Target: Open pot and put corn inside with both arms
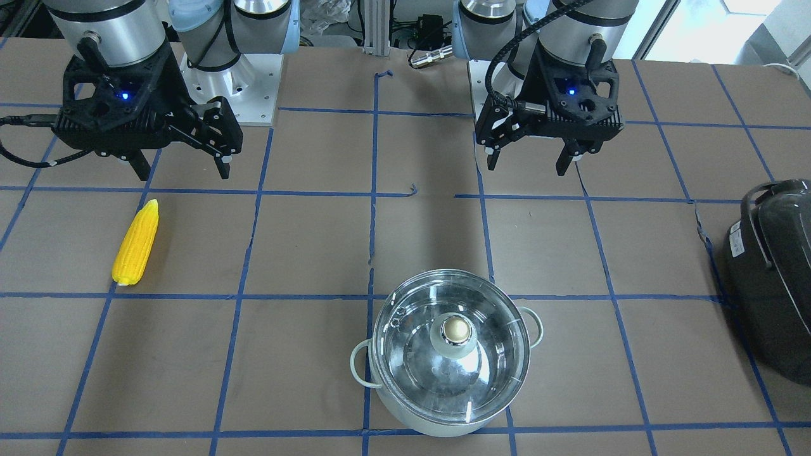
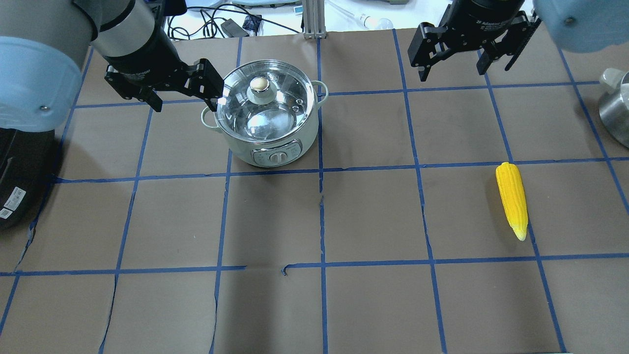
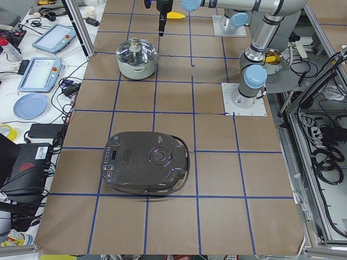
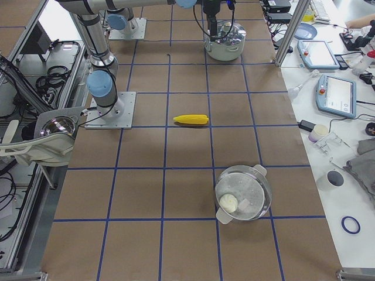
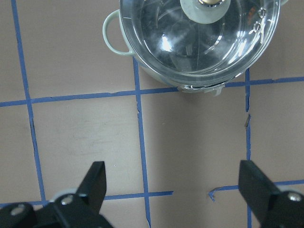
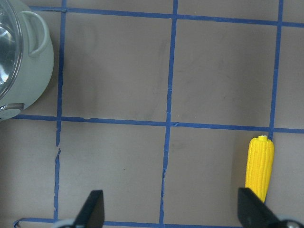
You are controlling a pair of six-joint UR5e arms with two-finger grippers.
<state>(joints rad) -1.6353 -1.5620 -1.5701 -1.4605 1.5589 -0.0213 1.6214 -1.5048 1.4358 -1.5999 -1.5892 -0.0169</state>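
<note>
The pale mint pot (image 1: pixel 405 405) stands closed, its glass lid (image 1: pixel 412 354) with the gold-topped knob (image 1: pixel 457 329) in place. It also shows in the overhead view (image 2: pixel 241 147). The yellow corn (image 1: pixel 136 242) lies on the brown table, far from the pot, also in the overhead view (image 2: pixel 512 199). My left gripper (image 2: pixel 184 103) is open and empty, hovering high above the table; its wrist view shows the pot (image 5: pixel 156 76) ahead. My right gripper (image 2: pixel 452 71) is open and empty, raised well above and behind the corn (image 6: pixel 259 166).
A dark grey rounded appliance (image 1: pixel 770 278) sits at the table's end on my left side. An open steel pot with pale items inside (image 4: pixel 242 193) stands at the end on my right side. Blue tape lines grid the brown table.
</note>
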